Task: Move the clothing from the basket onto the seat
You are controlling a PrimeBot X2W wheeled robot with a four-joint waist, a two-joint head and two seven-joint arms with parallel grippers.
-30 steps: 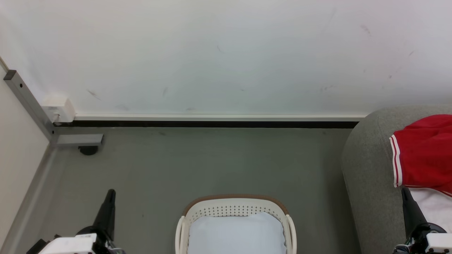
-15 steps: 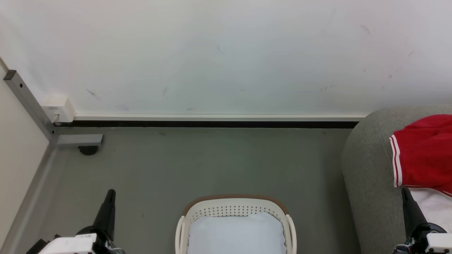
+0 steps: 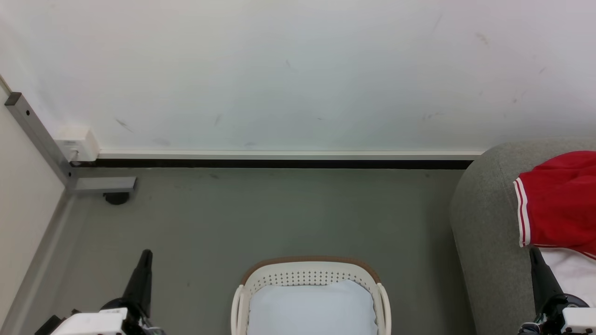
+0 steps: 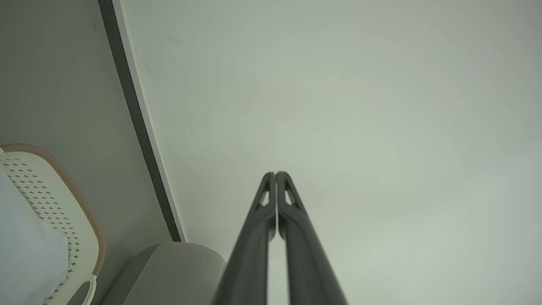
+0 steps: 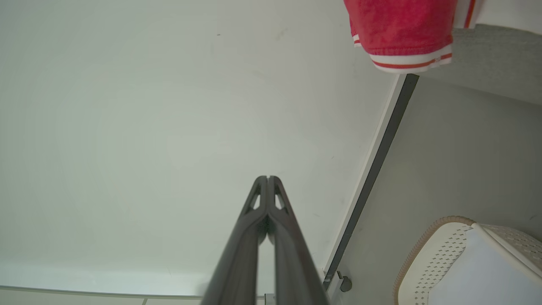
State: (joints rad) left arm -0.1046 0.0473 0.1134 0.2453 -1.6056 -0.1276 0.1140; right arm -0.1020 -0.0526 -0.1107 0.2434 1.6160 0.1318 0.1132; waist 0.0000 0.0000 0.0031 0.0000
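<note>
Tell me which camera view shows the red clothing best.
The head view: the clothing lies on the seat at the right edge, with red body, striped hem and white panel. The right wrist view shows one striped red corner at its top. The left wrist view faces wall, basket and seat.

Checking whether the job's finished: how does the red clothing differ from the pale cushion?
Colour: the red clothing has white-striped hems; the pale cushion is plain bluish-white. Place: the clothing lies on the grey sofa; the cushion sits in the basket. Pose: the clothing is rumpled; the cushion lies flat and smooth. Both look like soft fabric.
</note>
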